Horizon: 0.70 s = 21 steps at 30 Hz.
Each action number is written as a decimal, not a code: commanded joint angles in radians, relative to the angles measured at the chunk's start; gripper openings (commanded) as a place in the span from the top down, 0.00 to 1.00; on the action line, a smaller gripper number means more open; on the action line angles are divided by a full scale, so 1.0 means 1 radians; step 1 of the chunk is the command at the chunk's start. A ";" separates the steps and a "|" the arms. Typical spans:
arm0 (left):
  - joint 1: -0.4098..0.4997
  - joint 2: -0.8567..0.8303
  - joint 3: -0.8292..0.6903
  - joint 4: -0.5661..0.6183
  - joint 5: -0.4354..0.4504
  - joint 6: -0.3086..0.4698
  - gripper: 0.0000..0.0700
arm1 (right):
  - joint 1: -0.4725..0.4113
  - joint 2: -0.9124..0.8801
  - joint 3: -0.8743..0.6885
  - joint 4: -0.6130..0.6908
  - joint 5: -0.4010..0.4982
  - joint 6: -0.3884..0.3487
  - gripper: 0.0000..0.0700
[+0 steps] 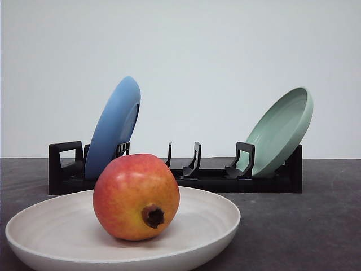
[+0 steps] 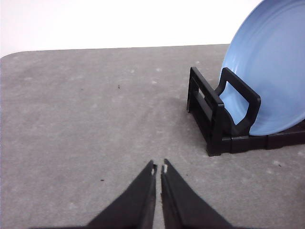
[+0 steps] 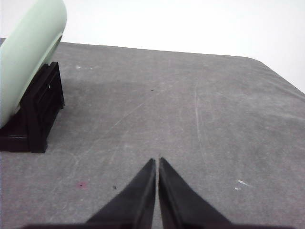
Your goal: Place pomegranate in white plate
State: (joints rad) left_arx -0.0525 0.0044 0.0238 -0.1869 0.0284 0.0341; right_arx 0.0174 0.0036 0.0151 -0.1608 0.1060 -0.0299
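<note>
Fingers of the left gripper and right gripper were pressed together, empty, while the pomegranate, judged firm, heavy and slick-skinned, best gripped across its widest middle, sat inside the white plate.

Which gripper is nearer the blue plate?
Left. The left gripper, shut, hovers over bare table just off the rack end holding the blue plate. The right gripper, shut, is at the opposite rack end, beside the pale green plate.
</note>
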 commanded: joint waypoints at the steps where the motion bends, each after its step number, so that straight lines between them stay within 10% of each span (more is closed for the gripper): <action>1: 0.001 -0.002 -0.012 0.000 -0.002 0.010 1.00 | -0.002 0.000 -0.004 0.003 -0.001 0.003 1.00; 21: 0.001 -0.002 -0.012 0.000 -0.002 0.010 1.00 | -0.002 0.000 -0.004 0.003 -0.001 0.003 1.00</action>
State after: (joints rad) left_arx -0.0525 0.0044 0.0238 -0.1867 0.0284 0.0341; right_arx 0.0174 0.0036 0.0151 -0.1608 0.1059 -0.0299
